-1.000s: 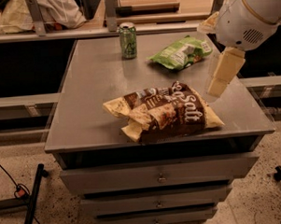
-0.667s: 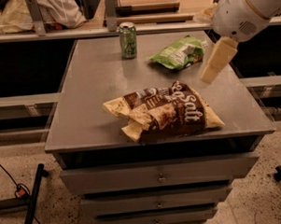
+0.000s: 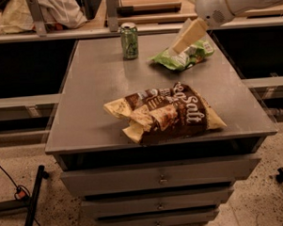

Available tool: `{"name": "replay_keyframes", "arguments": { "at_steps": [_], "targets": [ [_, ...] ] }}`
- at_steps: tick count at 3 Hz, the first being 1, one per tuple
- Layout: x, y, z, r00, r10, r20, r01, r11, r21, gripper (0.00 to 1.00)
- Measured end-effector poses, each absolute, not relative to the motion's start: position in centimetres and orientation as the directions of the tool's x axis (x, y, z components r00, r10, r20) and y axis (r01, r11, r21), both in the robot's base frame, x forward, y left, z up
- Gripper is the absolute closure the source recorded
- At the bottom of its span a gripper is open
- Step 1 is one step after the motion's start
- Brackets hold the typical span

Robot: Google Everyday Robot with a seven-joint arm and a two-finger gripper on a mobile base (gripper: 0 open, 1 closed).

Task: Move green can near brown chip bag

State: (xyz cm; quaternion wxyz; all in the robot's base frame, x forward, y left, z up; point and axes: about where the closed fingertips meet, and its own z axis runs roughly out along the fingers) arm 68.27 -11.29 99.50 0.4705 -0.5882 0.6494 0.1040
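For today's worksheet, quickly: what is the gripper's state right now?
Gripper: over the green chip bag, apart from the green can; fully open.

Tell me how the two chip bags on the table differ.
The brown bag is larger, lying near the front; the green bag is smaller, at the back right. The brown bag is dark with white lettering; the green bag is bright green. Both lie flat on the table. The gripper hovers by the green bag.
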Motion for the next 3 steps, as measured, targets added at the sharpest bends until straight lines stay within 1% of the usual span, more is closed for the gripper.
{"name": "replay_keyframes", "arguments": {
  "at_steps": [1,2,3],
  "targets": [
    [72.8,-9.7,99.4,0.166,-0.604,-0.779,-0.836,0.333,-0.437,0.0],
    [75.6,-8.5,99.1,0.167,-0.591,-0.789,-0.818,0.364,-0.446,0.0],
    [77.7,-7.4,98.2,0.14,-0.604,-0.785,-0.815,0.38,-0.437,0.0]
  ]
}}
